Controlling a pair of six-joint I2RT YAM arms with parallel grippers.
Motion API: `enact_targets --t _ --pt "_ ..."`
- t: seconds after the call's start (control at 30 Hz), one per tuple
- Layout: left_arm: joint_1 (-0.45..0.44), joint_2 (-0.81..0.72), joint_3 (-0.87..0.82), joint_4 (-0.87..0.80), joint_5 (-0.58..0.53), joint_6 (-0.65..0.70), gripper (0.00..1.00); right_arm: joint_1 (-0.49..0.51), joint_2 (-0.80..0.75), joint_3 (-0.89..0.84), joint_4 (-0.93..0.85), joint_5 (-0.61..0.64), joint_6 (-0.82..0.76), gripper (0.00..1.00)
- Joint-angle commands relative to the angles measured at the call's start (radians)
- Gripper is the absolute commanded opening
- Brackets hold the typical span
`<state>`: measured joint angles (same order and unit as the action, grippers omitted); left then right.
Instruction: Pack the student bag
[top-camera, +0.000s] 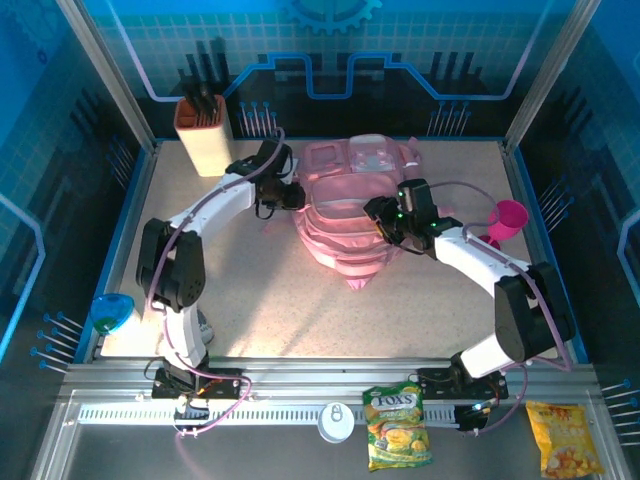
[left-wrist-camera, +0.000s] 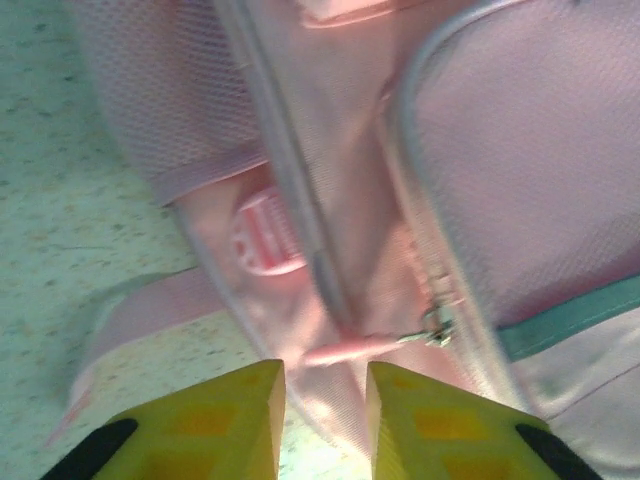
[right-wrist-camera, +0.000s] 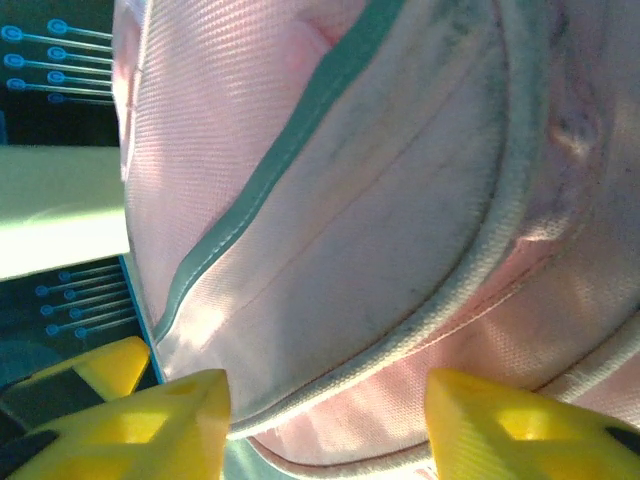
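Note:
The student bag (top-camera: 345, 215), a large soft pink backpack, lies in the middle of the table. My left gripper (top-camera: 296, 196) is at the bag's left side. In the left wrist view its yellow fingers (left-wrist-camera: 230, 420) stand a little apart, so the left gripper (left-wrist-camera: 325, 375) is open over pink fabric, with a pink zip pull (left-wrist-camera: 350, 350) just ahead of the tips. My right gripper (top-camera: 383, 222) is on the bag's right side. In its wrist view the right gripper (right-wrist-camera: 325, 390) is open wide, and the bag's grey-piped edge (right-wrist-camera: 420, 330) runs across the gap.
A beige holder with black utensils (top-camera: 203, 130) stands at the back left. A pink cup (top-camera: 508, 220) sits right of the bag. A blue bowl (top-camera: 112, 312) is at the left edge. Two snack packets (top-camera: 397, 428) (top-camera: 563, 438) and a white round lid (top-camera: 336, 420) lie on the near rail.

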<state>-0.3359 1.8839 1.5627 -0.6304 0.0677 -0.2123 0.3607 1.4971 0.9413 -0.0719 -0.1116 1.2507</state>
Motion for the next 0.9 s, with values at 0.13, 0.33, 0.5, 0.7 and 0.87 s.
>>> enact_targets --t 0.13,0.33,0.5,0.7,0.87 --pt "0.046 -0.307 -0.302 -0.071 -0.063 -0.193 0.58 0.031 -0.08 0.102 -0.191 0.113 -0.272 0.8" --pt "0.113 -0.507 -0.521 -0.169 -0.167 -0.282 0.82 0.055 -0.066 0.154 -0.247 0.176 -0.352 0.87" --pt "0.205 -0.604 -0.653 -0.236 -0.24 -0.376 0.89 0.059 -0.029 0.164 -0.231 0.165 -0.348 0.89" --pt "0.269 -0.661 -0.76 -0.296 -0.36 -0.476 0.92 0.058 0.013 0.187 -0.217 0.148 -0.361 0.92" --pt "0.341 -0.691 -0.815 -0.314 -0.418 -0.521 0.98 0.062 0.047 0.23 -0.236 0.146 -0.383 0.98"
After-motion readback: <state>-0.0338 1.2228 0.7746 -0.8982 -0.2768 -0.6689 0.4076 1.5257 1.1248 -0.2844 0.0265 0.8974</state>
